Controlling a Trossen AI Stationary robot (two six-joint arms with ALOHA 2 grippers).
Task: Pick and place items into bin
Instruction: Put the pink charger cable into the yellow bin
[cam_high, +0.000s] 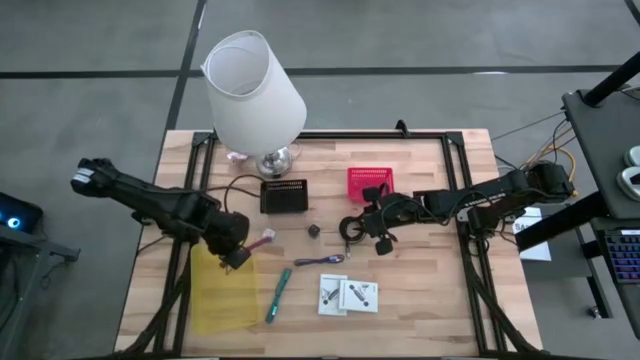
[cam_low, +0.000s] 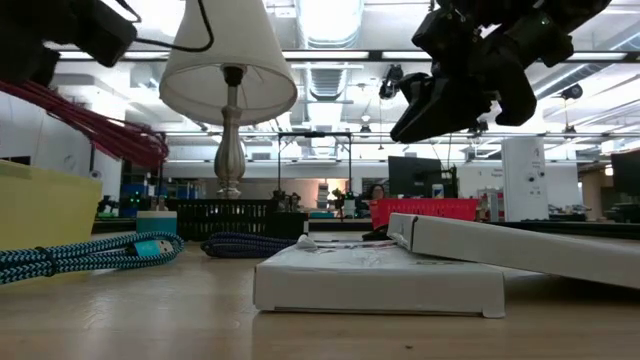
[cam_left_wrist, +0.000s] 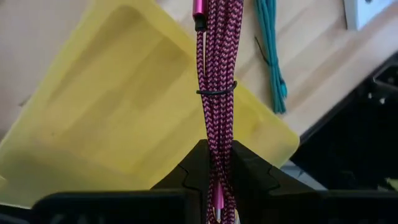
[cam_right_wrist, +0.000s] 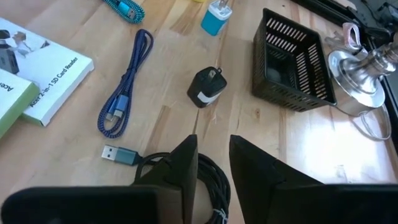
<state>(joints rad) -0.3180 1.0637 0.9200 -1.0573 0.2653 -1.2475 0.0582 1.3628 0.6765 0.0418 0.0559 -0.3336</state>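
My left gripper (cam_high: 238, 255) (cam_left_wrist: 219, 149) is shut on the maroon braided cable (cam_left_wrist: 216, 74), a bundle bound by a thin black tie, above the yellow bin (cam_high: 220, 295) (cam_left_wrist: 118, 106). My right gripper (cam_high: 368, 228) (cam_right_wrist: 213, 146) is mostly shut and hovers over the black coiled cable (cam_right_wrist: 208, 180) (cam_high: 350, 228), well above the table in the low view (cam_low: 460, 75). On the wood lie the teal cable (cam_high: 278, 295), the purple cable (cam_high: 320, 261) (cam_right_wrist: 124, 93), a small dark charger (cam_right_wrist: 207, 87) and two white packets (cam_high: 347, 295). My left gripper pinches the maroon cable bundle between its two fingers at one end of the bundle (cam_left_wrist: 217, 163), below the black tie (cam_left_wrist: 216, 91). The fingers come from above. The bundle is lifted clear and hangs slanting over the yellow bin (cam_low: 100, 130).
A big white lamp (cam_high: 255, 90) stands at the far edge. A black basket (cam_high: 284, 196) and a red basket (cam_high: 369, 183) sit mid-table, with a blue-white plug (cam_right_wrist: 216, 17) near them. Bare wood shows between the charger and the packets.
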